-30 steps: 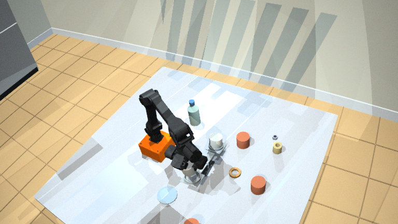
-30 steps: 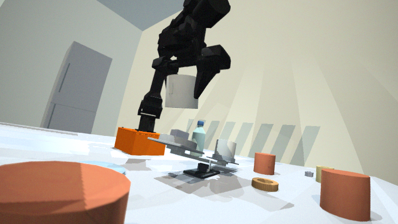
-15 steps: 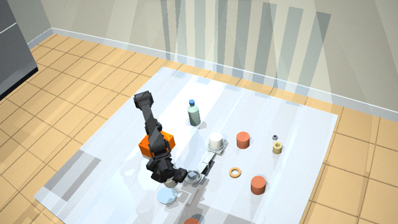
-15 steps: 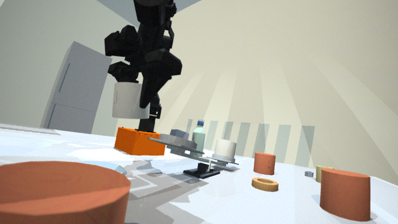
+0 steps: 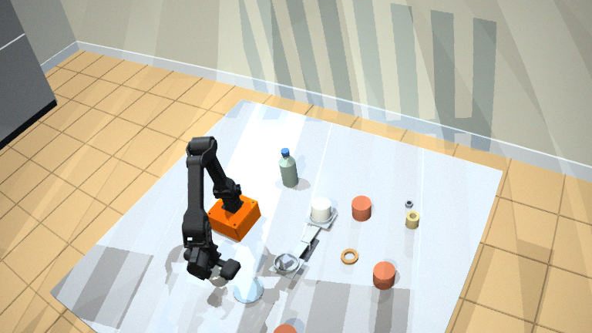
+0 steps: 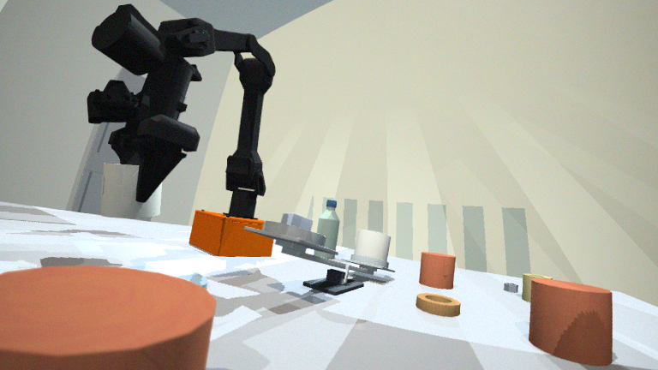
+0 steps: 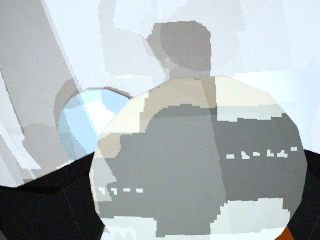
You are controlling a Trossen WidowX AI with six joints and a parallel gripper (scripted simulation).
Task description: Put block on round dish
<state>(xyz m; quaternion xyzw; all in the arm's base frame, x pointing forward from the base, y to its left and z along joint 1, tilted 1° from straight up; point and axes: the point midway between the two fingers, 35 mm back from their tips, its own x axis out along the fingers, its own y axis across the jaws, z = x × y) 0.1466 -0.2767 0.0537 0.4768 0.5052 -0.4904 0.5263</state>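
Note:
My gripper [image 5: 213, 270] [image 6: 134, 190] is shut on a white cup [image 6: 115, 195] [image 7: 200, 174] and holds it low over the table, away from the balance. In the wrist view the cup fills most of the frame. The pale blue round dish [image 5: 247, 290] [image 7: 83, 120] lies just beside the held cup, and the cup's edge hides part of it in the wrist view. The balance [image 5: 311, 237] [image 6: 334, 283] is tilted. Its near pan is raised and bears the bare grey block [image 5: 287, 261] [image 6: 296, 221]. The other white cup [image 5: 321, 210] [image 6: 372, 247] stands on the far, lowered pan.
The arm's orange base [image 5: 233, 219] [image 6: 228, 235] stands behind the gripper. A green bottle [image 5: 287, 171] [image 6: 329, 228] stands at the back. Orange cylinders [image 5: 361, 207] [image 5: 384, 274] [image 5: 284, 328], a tan ring [image 5: 349, 252], a yellow cylinder [image 5: 412, 219] and a small grey nut [image 5: 408, 203] stand around the balance.

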